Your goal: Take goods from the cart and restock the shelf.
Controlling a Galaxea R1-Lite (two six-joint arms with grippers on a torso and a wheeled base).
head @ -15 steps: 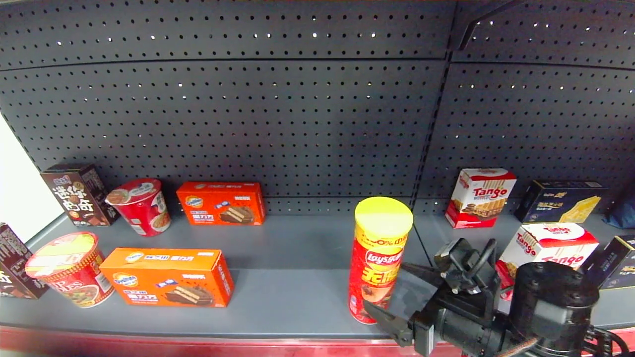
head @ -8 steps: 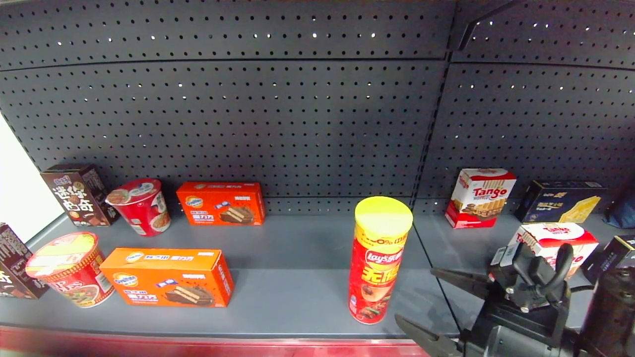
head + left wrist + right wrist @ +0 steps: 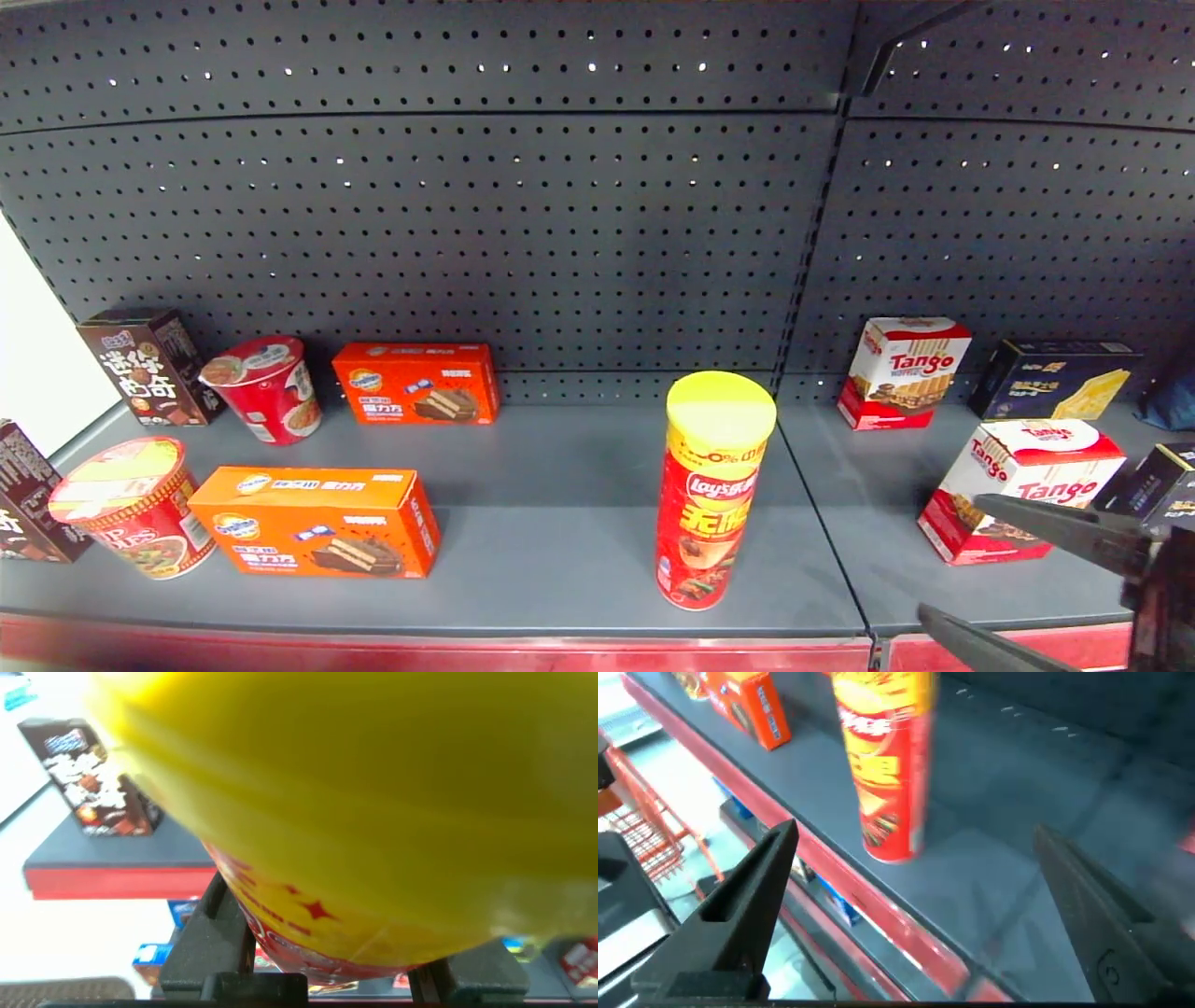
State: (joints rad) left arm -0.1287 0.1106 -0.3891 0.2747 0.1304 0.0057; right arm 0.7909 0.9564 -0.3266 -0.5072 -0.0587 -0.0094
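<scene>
A tall red chip can (image 3: 714, 490) with a yellow lid stands upright on the grey shelf (image 3: 560, 523), right of its middle. My right gripper (image 3: 948, 555) is open at the lower right, clear of the can and in front of a white and red wafer box (image 3: 1022, 485). In the right wrist view the can (image 3: 887, 765) stands beyond the spread fingers (image 3: 738, 924). My left gripper (image 3: 327, 971) is shut on a yellow and red package (image 3: 355, 812) that hides most of that view.
Orange biscuit boxes (image 3: 317, 518) (image 3: 415, 381), red noodle cups (image 3: 126, 504) (image 3: 264, 385) and dark boxes (image 3: 145, 364) line the shelf's left. More wafer boxes (image 3: 901, 371) and dark boxes (image 3: 1060, 378) stand right. Shelf has a red front lip (image 3: 420, 649); an orange cart (image 3: 645, 840) stands below.
My right gripper has drawn back from the chip can to the right and upward, staying open. The can stays upright where it was.
</scene>
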